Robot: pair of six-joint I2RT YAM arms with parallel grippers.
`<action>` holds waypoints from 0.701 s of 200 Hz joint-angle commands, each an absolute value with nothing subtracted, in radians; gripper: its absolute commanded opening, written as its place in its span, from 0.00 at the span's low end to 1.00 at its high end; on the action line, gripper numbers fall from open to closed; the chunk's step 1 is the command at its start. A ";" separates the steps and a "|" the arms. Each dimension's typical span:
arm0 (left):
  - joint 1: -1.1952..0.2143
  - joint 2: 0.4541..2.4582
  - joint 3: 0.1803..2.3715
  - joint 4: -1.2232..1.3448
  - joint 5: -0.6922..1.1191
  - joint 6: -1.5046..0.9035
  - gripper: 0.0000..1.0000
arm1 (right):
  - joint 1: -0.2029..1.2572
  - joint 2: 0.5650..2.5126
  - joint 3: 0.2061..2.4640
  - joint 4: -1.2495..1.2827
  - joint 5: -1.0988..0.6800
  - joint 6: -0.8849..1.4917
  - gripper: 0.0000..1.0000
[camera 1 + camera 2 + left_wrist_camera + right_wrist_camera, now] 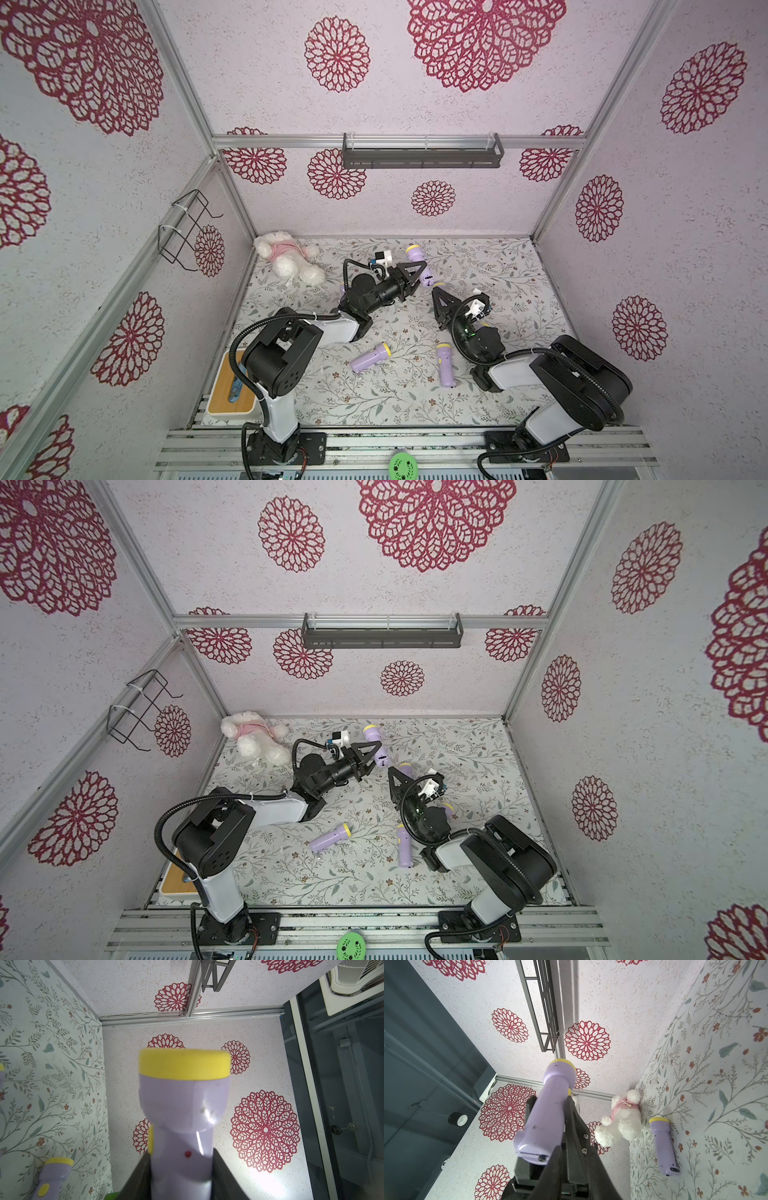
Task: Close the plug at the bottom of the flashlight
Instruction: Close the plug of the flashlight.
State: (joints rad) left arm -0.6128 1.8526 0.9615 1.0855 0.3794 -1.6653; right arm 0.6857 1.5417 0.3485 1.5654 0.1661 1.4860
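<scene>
The left end effector (419,274) clamps the flashlight (414,254) at its handle. The right end effector (436,291), jaws partly open, sits beside its bottom end.

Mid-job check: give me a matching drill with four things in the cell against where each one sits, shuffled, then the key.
Things
1. held flashlight
2. plush toy
3. dark shelf
4. wooden-lidded box

Places
A. mounted on the back wall
B. clamped in the left tool
C. beside the left arm's base
D. lying in the far left corner of the table

Pairs: 1-B; 2-D; 3-A; 4-C
</scene>
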 commanded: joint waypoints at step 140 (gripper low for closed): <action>-0.536 1.717 1.004 0.523 0.361 -1.369 0.00 | 0.693 1.022 0.380 0.917 0.257 1.150 0.81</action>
